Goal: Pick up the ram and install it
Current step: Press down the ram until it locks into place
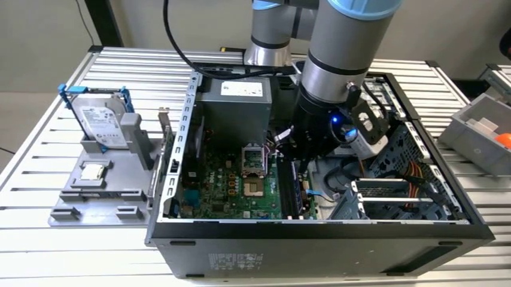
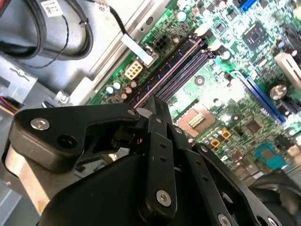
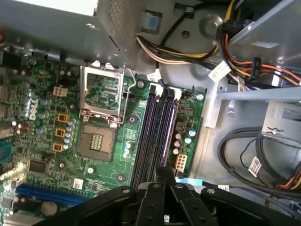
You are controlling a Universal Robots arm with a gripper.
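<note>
The ram (image 1: 288, 188) is a thin dark stick standing on edge in the outer memory slot of the motherboard (image 1: 231, 191), inside the open computer case. In the first wrist view the ram (image 3: 167, 132) runs away from my gripper (image 3: 164, 171). The black fingers are shut together right at one end of it. In the second wrist view the gripper (image 2: 157, 103) sits at the end of the dark memory slots (image 2: 174, 70). I cannot tell whether the fingertips touch the stick. The arm's wrist (image 1: 319, 128) reaches down into the case.
The case walls (image 1: 319, 230) surround the board. A processor socket (image 3: 96, 141) lies beside the slots, with cable bundles (image 3: 263, 160) and a drive cage (image 1: 399, 197) on the other side. On the exterior view's left, a grey tray (image 1: 96, 197) holds a hard drive (image 1: 104, 122) and a small chip (image 1: 93, 172).
</note>
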